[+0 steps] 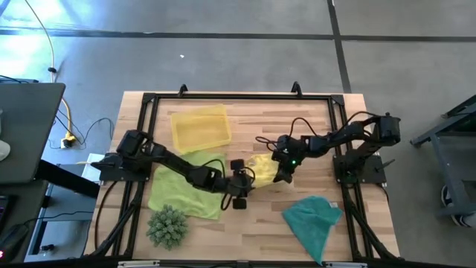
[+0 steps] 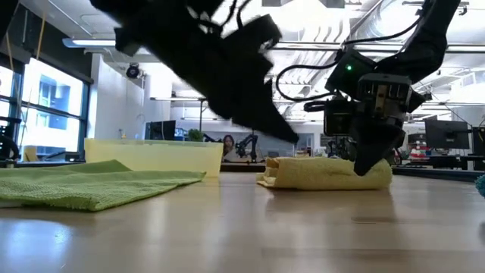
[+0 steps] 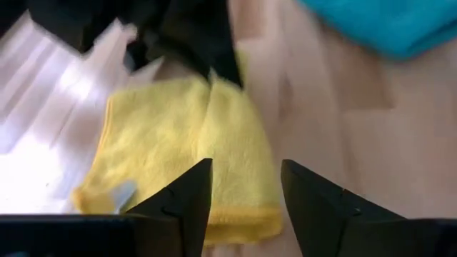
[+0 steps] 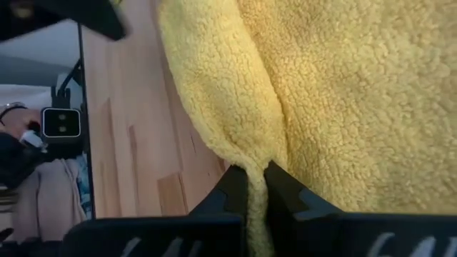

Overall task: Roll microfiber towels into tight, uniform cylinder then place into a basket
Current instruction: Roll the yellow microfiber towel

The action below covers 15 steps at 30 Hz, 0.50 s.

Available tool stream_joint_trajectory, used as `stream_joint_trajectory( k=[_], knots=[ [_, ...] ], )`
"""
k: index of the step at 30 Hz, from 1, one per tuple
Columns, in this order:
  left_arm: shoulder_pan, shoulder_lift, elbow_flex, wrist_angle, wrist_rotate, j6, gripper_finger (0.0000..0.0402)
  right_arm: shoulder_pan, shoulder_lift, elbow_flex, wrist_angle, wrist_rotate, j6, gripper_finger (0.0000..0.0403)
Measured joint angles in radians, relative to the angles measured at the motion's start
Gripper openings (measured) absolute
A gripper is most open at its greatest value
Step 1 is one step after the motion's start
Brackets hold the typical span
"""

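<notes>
the yellow towel (image 1: 262, 168) lay partly rolled near the middle of the worktop (image 1: 297, 223), a thick fold along one side. the right hand (image 4: 255, 187) was down at the towel's edge, its fingers (image 4: 230, 189) pressed together and pinching a ridge of the yellow pile. the left hand (image 3: 244, 193) hung just beside the same towel on the side toward the worktop's near edge, its fingers (image 3: 187, 193) spread with bare wood and the towel's hem showing in the gap. the lime green towel (image 1: 184, 187) lay flat toward the near left corner, partly under the left arm. the teal towel (image 1: 314, 219) lay crumpled at the near right corner. the basket (image 1: 199, 126) sat toward the far left corner, well apart from the yellow towel. a spiky green ball (image 1: 167, 227) rested by the near left edge. no brand, label or writing could be read on any item.
</notes>
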Motion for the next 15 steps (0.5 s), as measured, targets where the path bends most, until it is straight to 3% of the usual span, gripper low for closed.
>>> stream_joint_trajectory(
  k=[6,15],
  knots=[
    [0.008,0.056,0.001,0.048,0.04,0.004,0.0166,-0.009,-0.002,0.002,-0.01,0.048,-0.003,0.0003],
    [0.034,0.116,0.001,0.088,-0.039,0.012,0.0165,-0.009,-0.002,0.003,-0.006,0.058,-0.008,0.0004]
  ],
)
